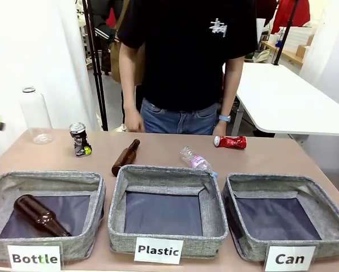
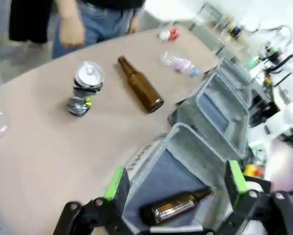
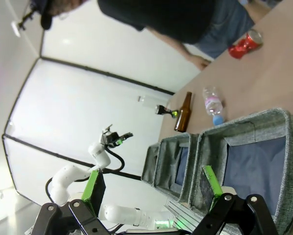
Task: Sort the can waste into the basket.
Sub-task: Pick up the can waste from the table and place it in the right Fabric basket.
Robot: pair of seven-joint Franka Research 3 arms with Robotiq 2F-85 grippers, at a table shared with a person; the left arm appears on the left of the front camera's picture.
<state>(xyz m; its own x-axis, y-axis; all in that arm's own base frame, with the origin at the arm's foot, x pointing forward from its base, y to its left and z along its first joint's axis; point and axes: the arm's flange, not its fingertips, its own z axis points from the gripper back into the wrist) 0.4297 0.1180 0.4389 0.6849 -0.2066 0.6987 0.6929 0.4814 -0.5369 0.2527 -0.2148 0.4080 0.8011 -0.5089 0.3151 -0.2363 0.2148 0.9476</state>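
Note:
The dark can (image 1: 78, 139) with a silver top stands upright at the table's far left. Far right, the red can (image 1: 230, 141) lies on its side. The grey basket labelled "Can" (image 1: 240, 195) sits at the front right and holds nothing. In the left wrist view my left gripper (image 2: 177, 181) hangs open above the "Bottle" bin, with the dark can (image 2: 86, 88) beyond it and the red can (image 2: 169, 35) far off. My right gripper (image 3: 151, 188) is open off to the right of the Can basket (image 3: 244, 120), and the red can (image 3: 245, 44) lies farther along the table.
A brown bottle (image 1: 125, 157) and a clear plastic bottle (image 1: 196, 160) lie mid-table behind the "Plastic" bin (image 1: 118, 198). The "Bottle" bin (image 1: 95, 195) holds a brown bottle (image 1: 39, 215). A tall clear bottle (image 1: 34, 116) stands far left. A person's hands (image 1: 134, 120) rest at the far edge.

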